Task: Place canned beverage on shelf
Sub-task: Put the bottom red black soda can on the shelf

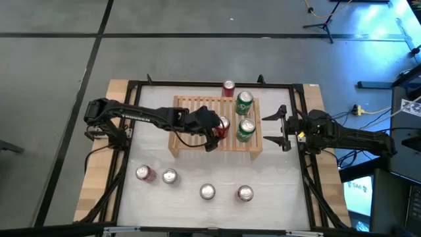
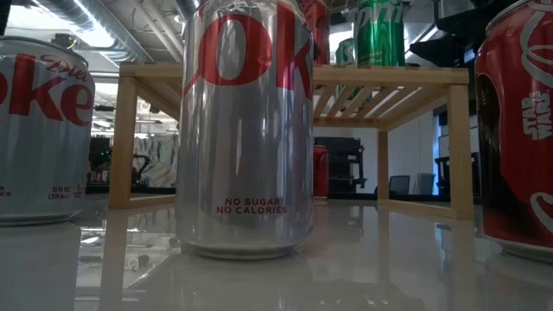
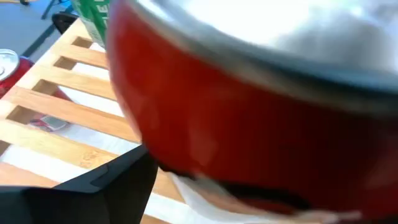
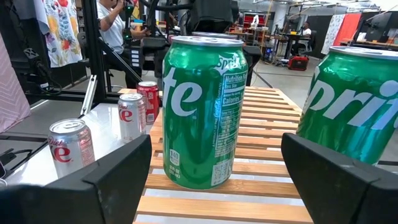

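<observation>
The shelf (image 1: 197,105) is a low rack of light wood with a slatted top, standing mid-table. My left gripper (image 1: 216,133) reaches over it from the table's left and is closing on a red can (image 1: 224,126) above the slats. Two green cans (image 1: 245,101) (image 1: 246,130) stand upright on the shelf's right part. Another red can (image 1: 228,88) stands on the table behind the shelf. My right gripper (image 1: 281,128) waits open just off the shelf's right end, facing the green cans (image 4: 202,112). My left gripper has the red can's side wall (image 3: 161,149) between its two fingers; one finger (image 3: 93,193) shows beside it. The fingers come from the table's left, slanting down. The can is over the shelf's slats (image 3: 56,112); whether its base touches them I cannot tell.
Several silver and red cans stand upright along the table's near part (image 1: 143,173) (image 1: 170,176) (image 1: 208,191) (image 1: 245,193); they fill the low view (image 2: 246,130). The shelf's left half (image 1: 187,115) is bare slats. A black frame (image 1: 197,83) borders the table.
</observation>
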Robot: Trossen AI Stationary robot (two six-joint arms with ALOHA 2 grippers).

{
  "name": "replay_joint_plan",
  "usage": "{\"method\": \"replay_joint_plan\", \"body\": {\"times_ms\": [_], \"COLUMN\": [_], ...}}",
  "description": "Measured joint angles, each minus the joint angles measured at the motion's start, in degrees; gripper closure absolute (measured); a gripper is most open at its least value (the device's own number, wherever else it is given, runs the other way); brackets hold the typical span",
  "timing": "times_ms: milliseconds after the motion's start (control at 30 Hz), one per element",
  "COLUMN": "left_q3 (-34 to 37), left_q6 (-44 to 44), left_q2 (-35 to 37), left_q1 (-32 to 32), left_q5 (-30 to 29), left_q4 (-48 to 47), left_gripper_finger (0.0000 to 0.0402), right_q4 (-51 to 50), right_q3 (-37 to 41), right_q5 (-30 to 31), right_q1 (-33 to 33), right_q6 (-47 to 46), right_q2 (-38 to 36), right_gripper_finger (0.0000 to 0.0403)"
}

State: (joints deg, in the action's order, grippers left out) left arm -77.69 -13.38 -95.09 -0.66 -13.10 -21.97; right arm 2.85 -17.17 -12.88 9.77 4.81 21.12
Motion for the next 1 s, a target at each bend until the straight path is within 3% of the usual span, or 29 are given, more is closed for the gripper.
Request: {"method": "replay_joint_plan", "body": {"times_ms": [333, 1000], "left_q3": [0.0, -0.1], "left_q6": [-8.2, -8.6], "left_q2": [-0.5, -1.6], "left_q1": [-0.7, -2.9], "left_q5": [-0.3, -4.0], "left_q4": [1.6, 3.0], "left_gripper_finger": [0.0099, 0.0097], "right_q4": [0.0, 0.0], "right_q3": [0.0, 0.0], "right_q5": [0.0, 0.0], "right_q1": [0.0, 0.0], "right_q6": [0.0, 0.0], "right_q2": [0.0, 0.0], "right_gripper_finger": [0.0049, 0.0049]}}
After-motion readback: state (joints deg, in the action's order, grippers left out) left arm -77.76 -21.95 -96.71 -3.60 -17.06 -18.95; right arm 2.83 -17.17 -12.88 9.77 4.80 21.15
